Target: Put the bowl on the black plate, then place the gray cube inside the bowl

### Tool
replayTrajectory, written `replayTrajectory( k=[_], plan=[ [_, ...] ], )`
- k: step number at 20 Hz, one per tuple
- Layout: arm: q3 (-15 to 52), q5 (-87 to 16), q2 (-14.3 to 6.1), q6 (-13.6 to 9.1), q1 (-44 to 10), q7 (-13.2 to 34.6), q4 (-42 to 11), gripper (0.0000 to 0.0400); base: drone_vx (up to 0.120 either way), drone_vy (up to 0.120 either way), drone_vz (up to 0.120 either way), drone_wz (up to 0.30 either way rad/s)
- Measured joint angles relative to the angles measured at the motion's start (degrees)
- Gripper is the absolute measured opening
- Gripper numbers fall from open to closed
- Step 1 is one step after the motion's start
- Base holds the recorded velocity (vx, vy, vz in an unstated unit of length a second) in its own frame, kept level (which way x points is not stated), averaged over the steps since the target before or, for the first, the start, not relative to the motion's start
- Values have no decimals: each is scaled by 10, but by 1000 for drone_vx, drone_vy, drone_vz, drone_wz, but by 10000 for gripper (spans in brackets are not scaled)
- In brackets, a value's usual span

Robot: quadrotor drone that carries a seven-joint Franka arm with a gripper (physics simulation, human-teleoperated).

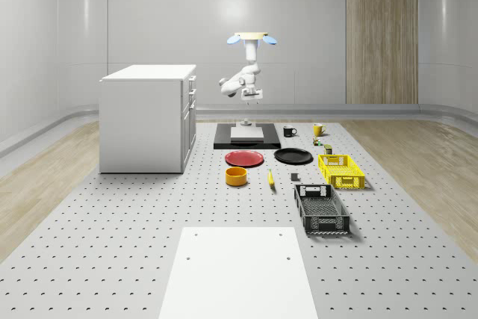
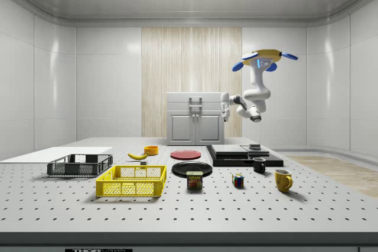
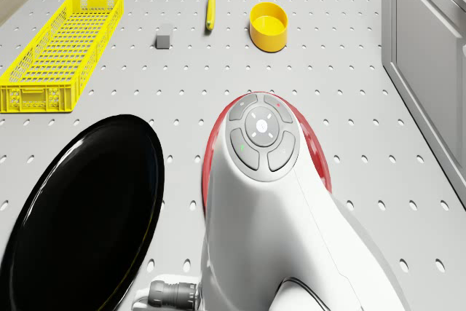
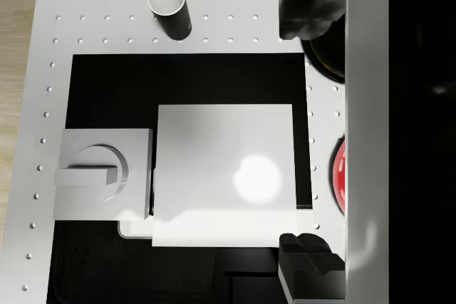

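Observation:
The yellow bowl (image 1: 236,176) (image 2: 151,150) (image 3: 268,25) stands upright on the perforated table, apart from the black plate (image 1: 293,156) (image 2: 192,169) (image 3: 73,209). The small gray cube (image 1: 295,178) (image 3: 164,36) lies on the table between the banana and the yellow basket. The drone (image 1: 252,37) (image 2: 264,60) hovers over the black base pad at the table's far end. My gripper (image 1: 250,95) (image 2: 224,110) (image 4: 306,137) hangs high above that pad, open and holding nothing, far from the bowl and the cube.
A red plate (image 1: 244,158) (image 3: 320,158) lies beside the black one. Banana (image 1: 270,178), yellow basket (image 1: 340,170) and black crate (image 1: 321,209) sit nearer the front. A white cabinet (image 1: 148,117) stands at the whole-scene view's left. Two mugs (image 1: 289,131) (image 1: 317,129) stand by the pad (image 4: 185,83).

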Motion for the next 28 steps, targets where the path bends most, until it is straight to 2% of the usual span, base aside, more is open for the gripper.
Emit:
replayTrajectory(
  k=[5,12,16,23,28],
  plan=[
    [15,-4,-20,-1,-28,20,-2,400,120,0,-120,0],
    [27,3,-44,11,-47,35,-1,400,120,0,-120,0],
    [32,9,-56,20,-54,40,0,400,120,-120,-120,0],
    [40,19,-77,38,-63,48,1,400,120,-23,-11,0],
    [44,27,-91,51,-68,53,2,400,120,0,-120,0]
  ],
)
